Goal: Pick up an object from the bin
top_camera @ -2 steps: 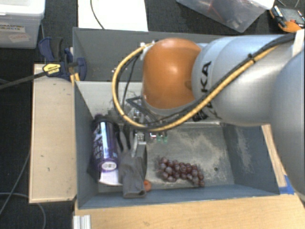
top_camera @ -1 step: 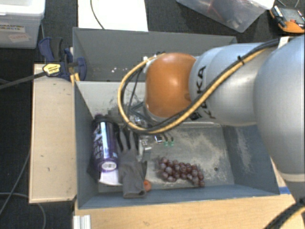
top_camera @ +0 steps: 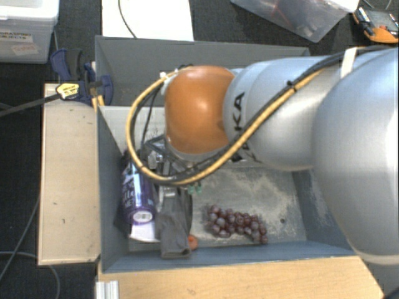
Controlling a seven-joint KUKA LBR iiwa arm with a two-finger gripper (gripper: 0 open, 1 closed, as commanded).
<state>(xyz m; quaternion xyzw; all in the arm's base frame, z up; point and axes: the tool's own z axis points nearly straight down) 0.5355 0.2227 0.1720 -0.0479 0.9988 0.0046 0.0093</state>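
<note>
My gripper (top_camera: 161, 162) hangs under the orange wrist cover at the bin's left side, low over the floor. Just left of it a purple and blue bottle (top_camera: 138, 198) with a white base lies along the left wall. Directly below the gripper, toward the front wall, a dark grey, soft-looking piece (top_camera: 174, 226) lies flat, with a small orange bit (top_camera: 192, 243) at its front corner. A bunch of dark purple grapes (top_camera: 236, 222) rests to the right of the grey piece. I cannot tell whether the gripper touches the bottle or the grey piece.
The arm and its orange cover hide part of the back and right half of the bin. Bare, scuffed bin floor shows behind the grapes. The left wall stands close beside the bottle and the front wall close behind the grey piece.
</note>
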